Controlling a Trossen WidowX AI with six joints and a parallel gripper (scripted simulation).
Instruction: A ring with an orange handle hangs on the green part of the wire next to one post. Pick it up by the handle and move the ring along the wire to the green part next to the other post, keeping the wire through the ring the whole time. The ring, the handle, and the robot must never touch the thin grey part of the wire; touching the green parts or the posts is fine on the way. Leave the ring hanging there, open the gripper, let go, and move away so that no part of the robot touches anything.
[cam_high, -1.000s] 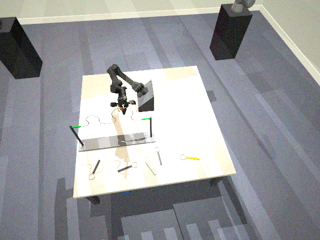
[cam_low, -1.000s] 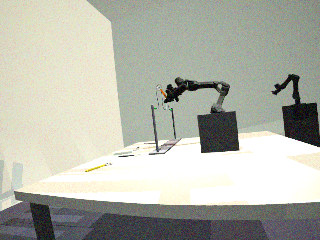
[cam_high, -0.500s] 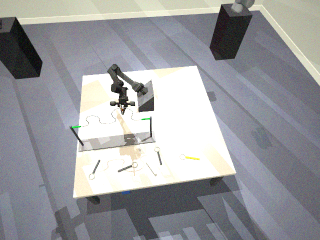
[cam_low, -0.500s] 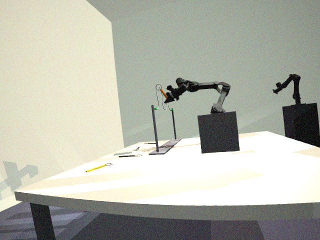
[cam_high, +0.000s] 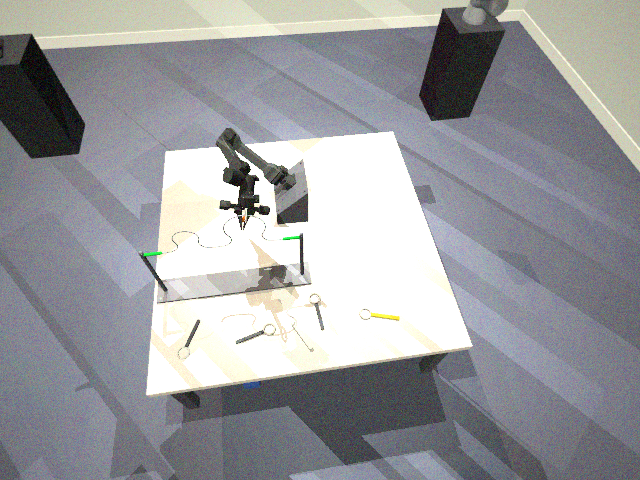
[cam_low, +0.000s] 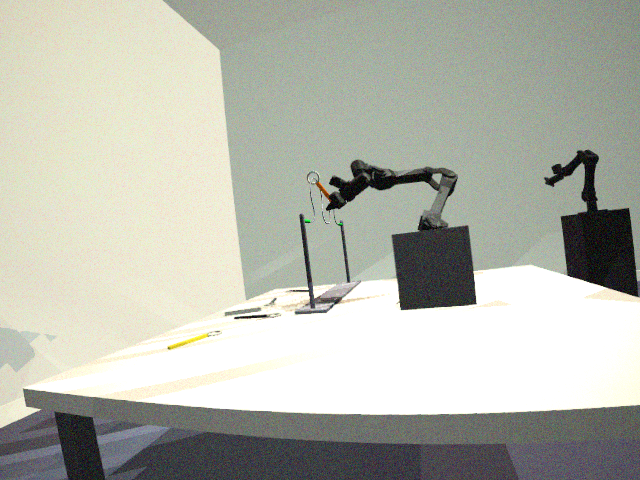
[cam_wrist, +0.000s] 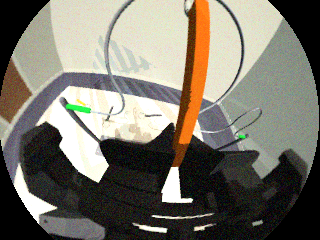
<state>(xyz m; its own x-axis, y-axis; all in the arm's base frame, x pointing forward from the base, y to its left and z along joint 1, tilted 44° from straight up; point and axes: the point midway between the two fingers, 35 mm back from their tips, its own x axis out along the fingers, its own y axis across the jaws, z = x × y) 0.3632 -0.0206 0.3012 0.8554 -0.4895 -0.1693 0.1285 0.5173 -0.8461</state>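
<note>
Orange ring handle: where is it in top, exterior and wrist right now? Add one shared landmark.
Top: the orange handle is a small speck left of centre, at the black gripper.
Exterior: centre, above mid-height, slanting.
Wrist: upper middle, long and near-upright.
Shared landmark: green wire sections.

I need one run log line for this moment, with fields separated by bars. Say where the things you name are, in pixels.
gripper (cam_high: 242, 225) (cam_low: 330, 205) (cam_wrist: 174, 126): shut on orange handle (cam_high: 244, 219) (cam_low: 323, 191) (cam_wrist: 196, 75) | ring (cam_low: 308, 181): high on wire, between posts | release: not done
</note>
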